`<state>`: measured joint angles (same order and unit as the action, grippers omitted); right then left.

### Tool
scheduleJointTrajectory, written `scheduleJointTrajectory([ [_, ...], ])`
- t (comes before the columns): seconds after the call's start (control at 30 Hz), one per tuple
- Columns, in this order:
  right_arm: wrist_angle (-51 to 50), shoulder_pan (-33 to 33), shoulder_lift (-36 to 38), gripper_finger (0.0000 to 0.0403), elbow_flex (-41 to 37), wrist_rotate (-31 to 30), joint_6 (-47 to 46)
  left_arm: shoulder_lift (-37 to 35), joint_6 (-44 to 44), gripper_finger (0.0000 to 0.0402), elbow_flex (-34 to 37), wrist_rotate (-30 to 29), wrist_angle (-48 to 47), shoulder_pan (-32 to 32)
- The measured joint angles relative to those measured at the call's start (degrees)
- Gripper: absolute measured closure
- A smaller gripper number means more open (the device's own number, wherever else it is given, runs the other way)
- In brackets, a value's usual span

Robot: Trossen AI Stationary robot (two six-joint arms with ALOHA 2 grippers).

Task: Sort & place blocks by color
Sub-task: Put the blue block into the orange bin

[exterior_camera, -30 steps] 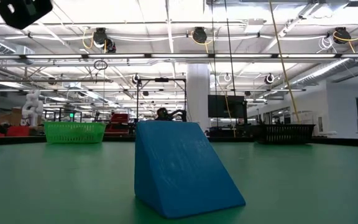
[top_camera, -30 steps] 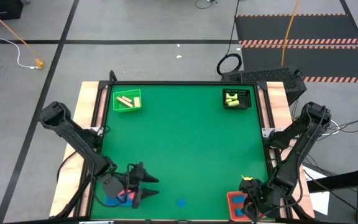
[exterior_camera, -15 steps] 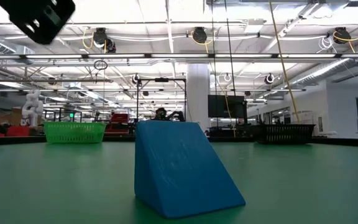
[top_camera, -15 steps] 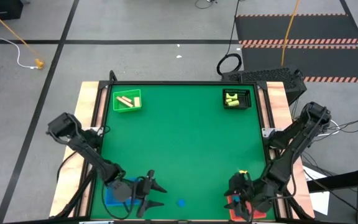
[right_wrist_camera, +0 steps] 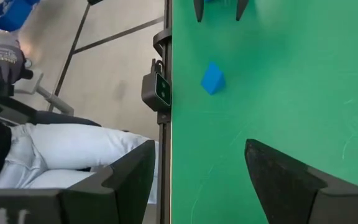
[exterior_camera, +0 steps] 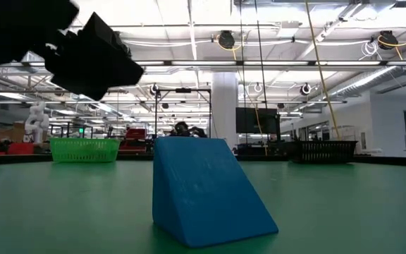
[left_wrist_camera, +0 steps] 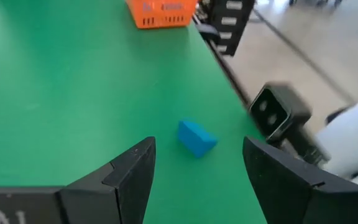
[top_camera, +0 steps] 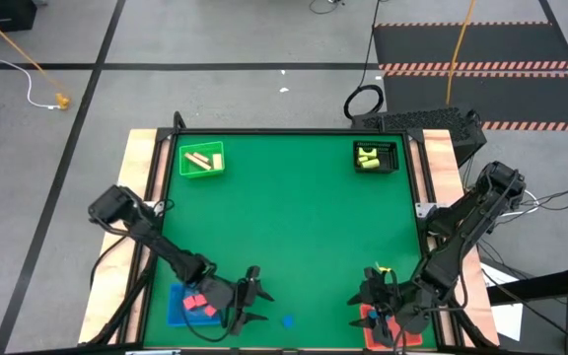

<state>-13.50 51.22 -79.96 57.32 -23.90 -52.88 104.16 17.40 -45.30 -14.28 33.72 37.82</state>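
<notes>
A small blue wedge block (top_camera: 287, 320) rests flat on the green mat near the table's near edge, and fills the low view (exterior_camera: 206, 190). My left gripper (top_camera: 256, 306) hangs open just left of it, above the mat, with its fingers pointing at the block (left_wrist_camera: 196, 137). My right gripper (top_camera: 361, 299) is open near the red tray (top_camera: 367, 320), to the right of the block (right_wrist_camera: 212, 78). Three red blocks (top_camera: 198, 303) lie in the blue tray (top_camera: 177, 308).
The green tray (top_camera: 202, 160) holding tan blocks sits at the far left corner. At the far right corner the black tray (top_camera: 376, 156) holds yellow blocks. A seated person's legs and gloved hand (right_wrist_camera: 8, 56) show beyond the near edge. A small camera (left_wrist_camera: 278, 112) stands at that edge.
My left gripper has moved from over the blue tray toward the table's right, closing on the blue block, and has come into the low view at upper left. My right gripper has shifted from over the red tray toward the table's left. The blue block has stayed put.
</notes>
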Motion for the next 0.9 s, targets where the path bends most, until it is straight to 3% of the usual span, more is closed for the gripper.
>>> scheduleJointTrajectory([
  [0.3, 0.0, -0.02, 0.0, 0.0165, 0.0, 0.09, 0.02, 0.79, -20.51, 0.0161, 0.0, 2.65, 0.23, -3.23],
  [0.5, 0.02, -0.01, 0.0, 0.0165, 0.0, 0.12, 0.02, 1.41, -23.56, 0.0161, -3.13, 10.07, -1.13, -5.85],
  [0.9, 0.01, -0.01, 0.0, 0.0165, 0.0, 0.15, 0.02, 1.88, -33.35, 0.0161, -5.26, 15.03, -3.06, -7.5],
])
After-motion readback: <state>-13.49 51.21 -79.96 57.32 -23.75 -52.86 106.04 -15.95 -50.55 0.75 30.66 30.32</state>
